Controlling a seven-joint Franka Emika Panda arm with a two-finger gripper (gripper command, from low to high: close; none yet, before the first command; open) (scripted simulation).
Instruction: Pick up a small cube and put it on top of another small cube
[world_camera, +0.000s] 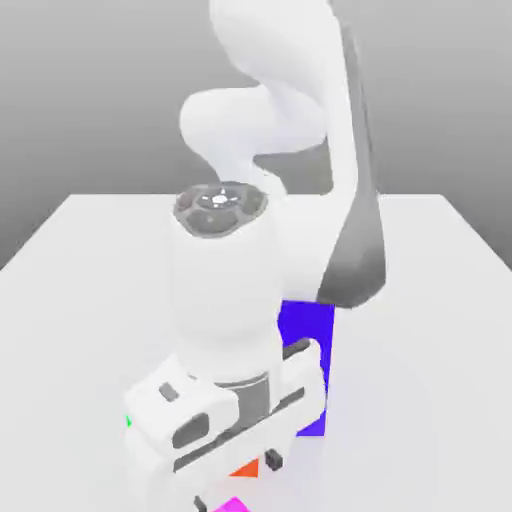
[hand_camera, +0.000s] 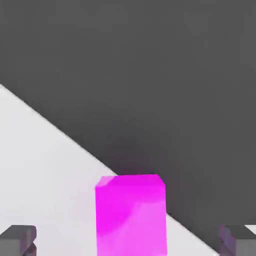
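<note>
Magenta-pink colour marks the small glossy plain cube (hand_camera: 131, 215), which is seen in the hand view between the two dark grey fingertips (hand_camera: 19, 240) of the gripper (hand_camera: 131, 241). The jaws are spread wide, with clear gaps left on both sides of the cube, so nothing is gripped. The cube is rested on the white tabletop (hand_camera: 45, 175), close to its edge, beyond which a dark grey floor is seen.

In the exterior view, the white Franka arm (world_camera: 225, 300) is bent forward and down, with its wrist and hand at about 6 o'clock of the picture. A corner of the magenta-pink cube (world_camera: 232, 505) is seen just under the hand, at 6 o'clock. A sliver of a small orange-red cube (world_camera: 246, 467) is seen just above it, partly hidden by the hand. A tiny patch of the small bright green cube (world_camera: 128, 422) is seen at about 8 o'clock, at the hand's edge on the exterior view's left, well apart from the magenta-pink cube. A big blue-purple cube (world_camera: 310, 345) is stood behind the hand, at about 5 o'clock from the picture's centre, largely covered by the arm. All are placed on the white table (world_camera: 80, 280).
</note>
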